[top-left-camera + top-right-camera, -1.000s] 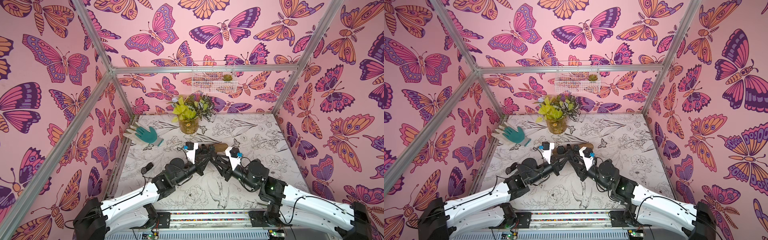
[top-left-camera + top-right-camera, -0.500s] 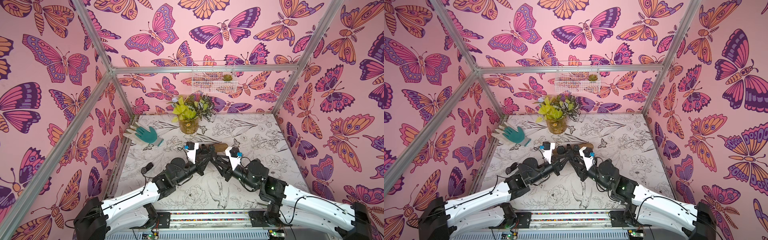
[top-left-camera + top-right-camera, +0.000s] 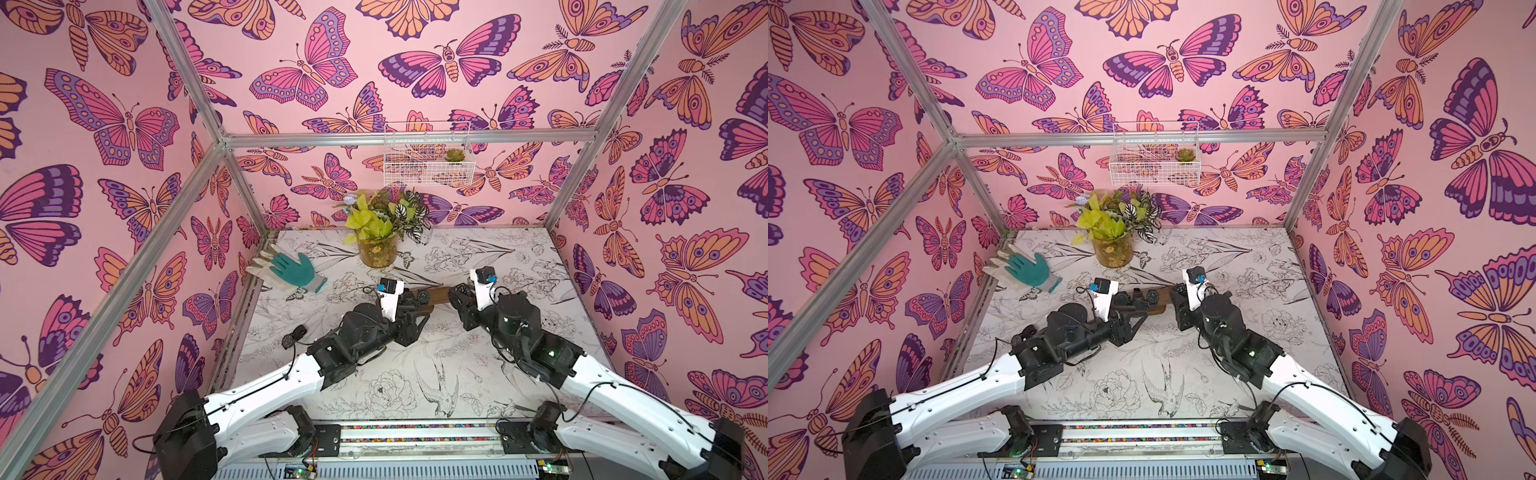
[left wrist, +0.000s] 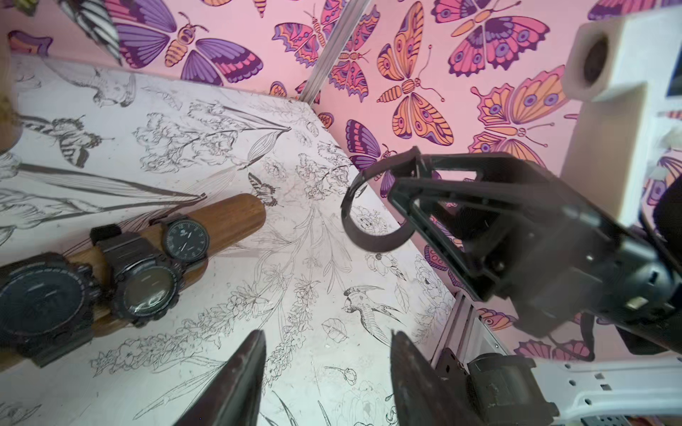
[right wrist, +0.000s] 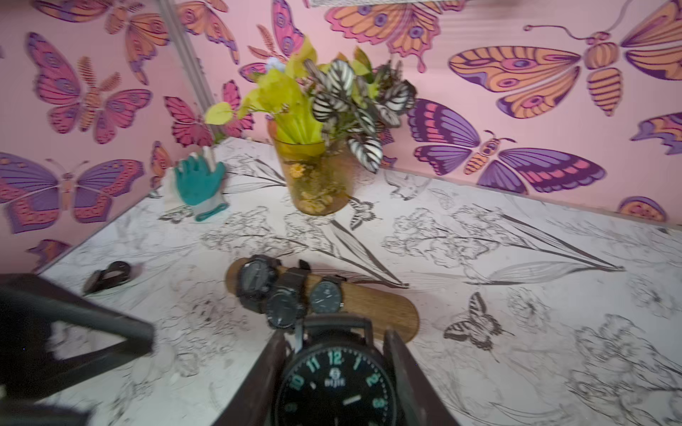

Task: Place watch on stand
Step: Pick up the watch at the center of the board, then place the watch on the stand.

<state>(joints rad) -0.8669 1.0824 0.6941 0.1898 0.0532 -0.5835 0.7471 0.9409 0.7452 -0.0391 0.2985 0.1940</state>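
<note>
I am pinching the watch (image 5: 334, 387) by the two sides of its case with my right gripper (image 5: 336, 337), holding it high in the air, well clear of the bare end of the stand (image 5: 383, 310); it is not touching the wood. My left gripper (image 4: 327, 335) is hanging near the loaded half of the stand, its fingers (image 4: 243, 369) spread apart with nothing between them.

What is worrying me: nothing is steadying the stand, and if I am pushing the strap (image 4: 369, 243) against the rounded end instead of around it, the stand could slide or tip. Three other watches (image 5: 284, 306) are filling the half away from the bare end, so the free room is short and I could knock the nearest one. I am gripping only the smooth case, so the watch could turn between my fingers when the strap is dragging on the wood.

The right wrist view is showing the dial and the free end of the stand, but most of the strap is hidden behind the case. The left wrist view is showing that strap hanging from the right gripper as a curved loop, and I cannot tell there if it is closed. The left wrist view is missing a loose watch (image 3: 293, 334) that is lying on the table (image 3: 478, 257), well apart from the stand
</note>
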